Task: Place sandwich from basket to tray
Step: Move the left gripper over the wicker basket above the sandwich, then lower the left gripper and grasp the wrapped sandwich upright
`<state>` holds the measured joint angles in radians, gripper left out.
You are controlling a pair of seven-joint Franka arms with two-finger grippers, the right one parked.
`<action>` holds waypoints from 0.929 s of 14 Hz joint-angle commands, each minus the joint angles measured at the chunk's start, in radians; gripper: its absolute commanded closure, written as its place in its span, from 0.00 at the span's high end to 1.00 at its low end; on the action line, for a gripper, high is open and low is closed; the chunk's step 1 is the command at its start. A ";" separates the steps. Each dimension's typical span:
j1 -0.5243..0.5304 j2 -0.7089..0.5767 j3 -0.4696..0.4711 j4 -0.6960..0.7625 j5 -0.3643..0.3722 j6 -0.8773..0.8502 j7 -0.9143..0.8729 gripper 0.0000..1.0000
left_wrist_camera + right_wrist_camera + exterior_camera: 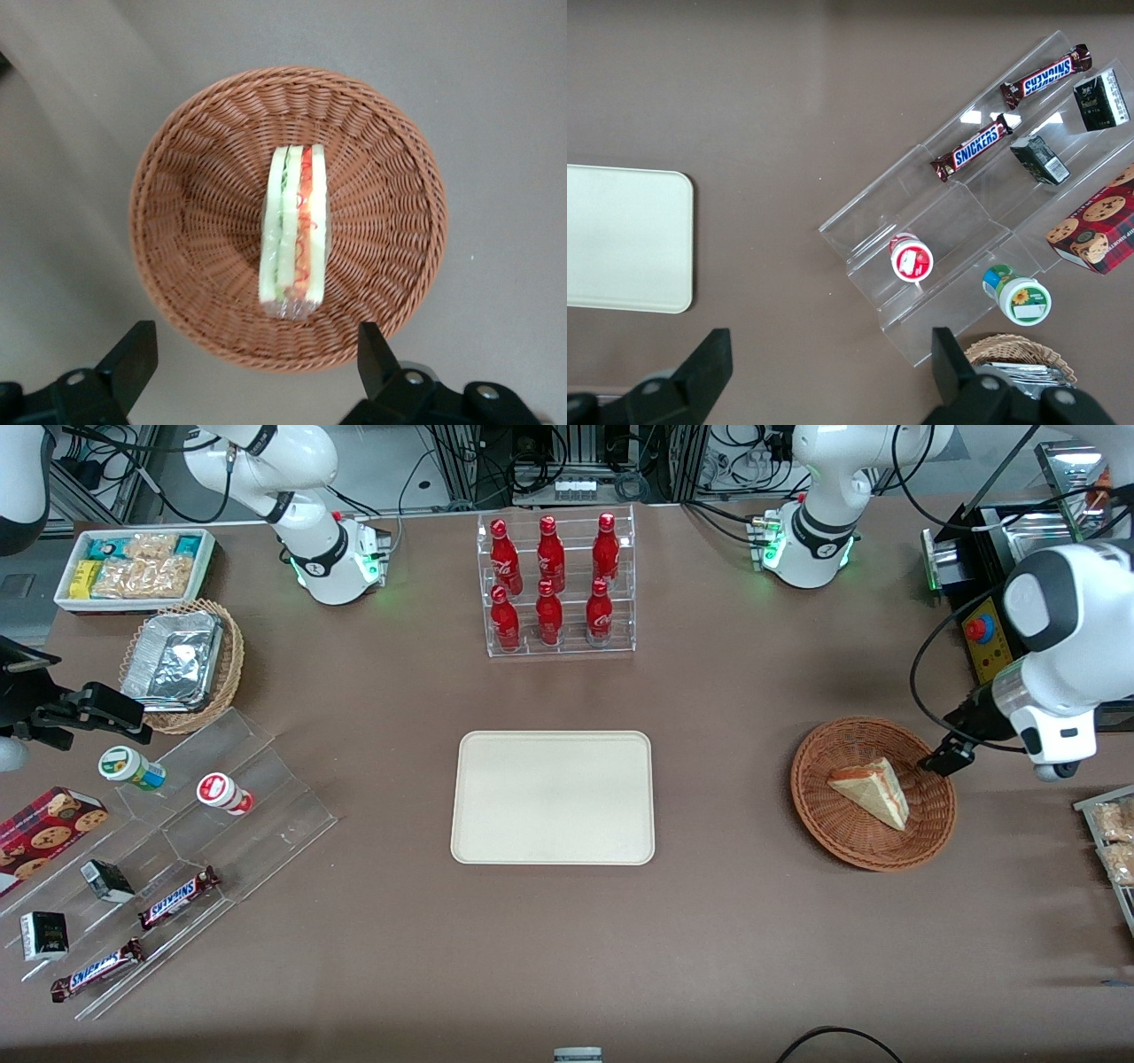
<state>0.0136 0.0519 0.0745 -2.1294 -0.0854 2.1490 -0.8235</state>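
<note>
1. We see the basket [873, 793] at the right of the front view, on the brown worktop [726, 921] toward the working arm's end; it holds one thing only, the sandwich [873, 790].
2. In the wrist view the sandwich [295, 232] stands on edge in the middle of the basket [186, 212], its green and red-orange filling stripes facing the camera.
3. The tray [553, 797] lies flat at the centre of the front view, well apart from the basket, with nothing on it.
4. At the upper middle of the front view we find a clear rack [558, 589] carrying six red bottles [550, 558] in two rows.
5. At the upper left, a white bin [133, 568] holds snack packets, and just nearer the camera a tan wicker basket [226, 682] holds silver foil trays [173, 660].
6. At the lower left, a clear stepped stand [257, 815] carries two small cups, two chocolate bars [177, 897] and small dark boxes, beside a cookie box [44, 833].
7. The left gripper [943, 760] hangs just beside the basket's rim, at the front view's right, above the worktop.
8. From the wrist camera we see its fingers [131, 359] spread wide, one to each side of the basket's near rim, holding nothing and touching neither basket nor sandwich.
</note>
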 commanded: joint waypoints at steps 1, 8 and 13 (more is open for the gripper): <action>-0.012 0.049 -0.004 -0.013 -0.014 0.089 -0.052 1.00; -0.026 0.131 -0.010 -0.043 -0.016 0.212 -0.057 1.00; -0.043 0.172 -0.012 -0.047 -0.016 0.239 -0.059 1.00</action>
<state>-0.0180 0.2111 0.0613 -2.1692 -0.0914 2.3642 -0.8662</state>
